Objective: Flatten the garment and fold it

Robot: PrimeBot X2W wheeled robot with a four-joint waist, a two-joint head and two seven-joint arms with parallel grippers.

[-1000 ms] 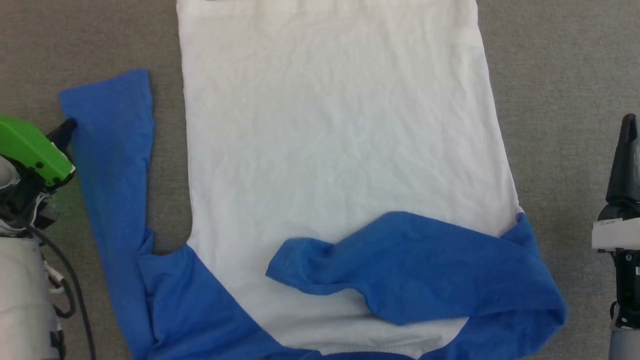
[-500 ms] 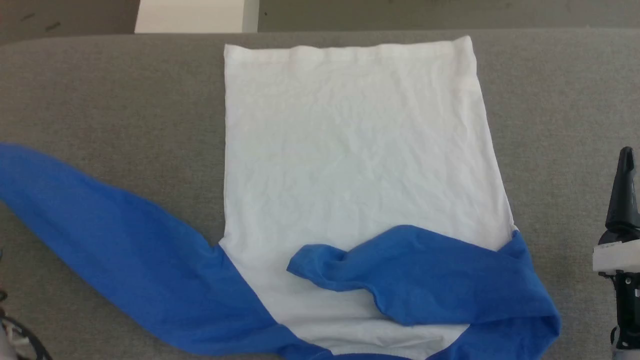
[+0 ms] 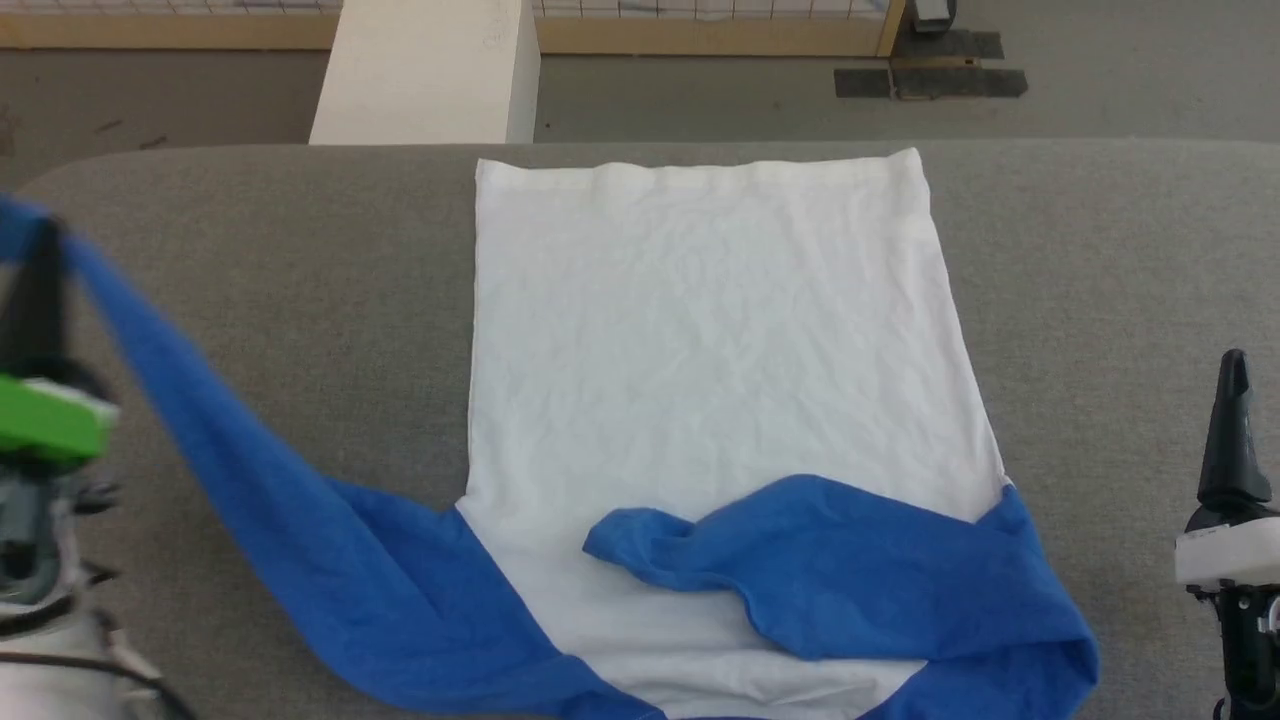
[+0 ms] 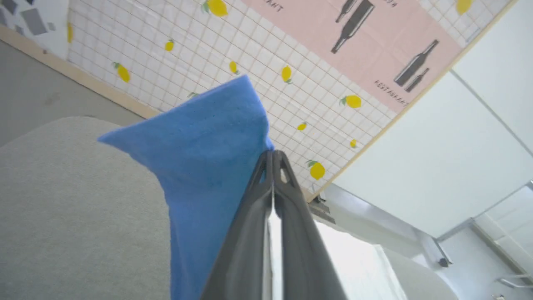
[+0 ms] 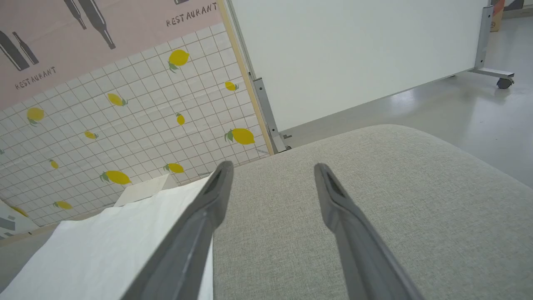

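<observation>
Left end effector, at the near left of the head view, is pinching the cuff end of the blue left sleeve. In the left wrist view its fingers are pressing flat together at the left end effector, with blue cloth bunching at the tips. The head view is blurry on that side, so the exact grip spot is probably the cuff edge.

Right end effector is hovering at the near right, apart from the cloth. In the right wrist view the right end effector is standing wide open, holding nothing, over bare grey desk.

The garment is lying on the desk, shoulders at the near edge, hem towards the far edge. The left sleeve is stretching from the near shoulder out to the left, rising off the desk toward the pinching fingers. The right sleeve is lying folded across the near part of the white body, its cuff end pointing left. The white body is lying mostly flat, lightly wrinkled, with its hem just short of the far desk edge.

Past the desk, a white block is standing on the grey floor. A lemon-print wall panel and a white board are standing behind.
</observation>
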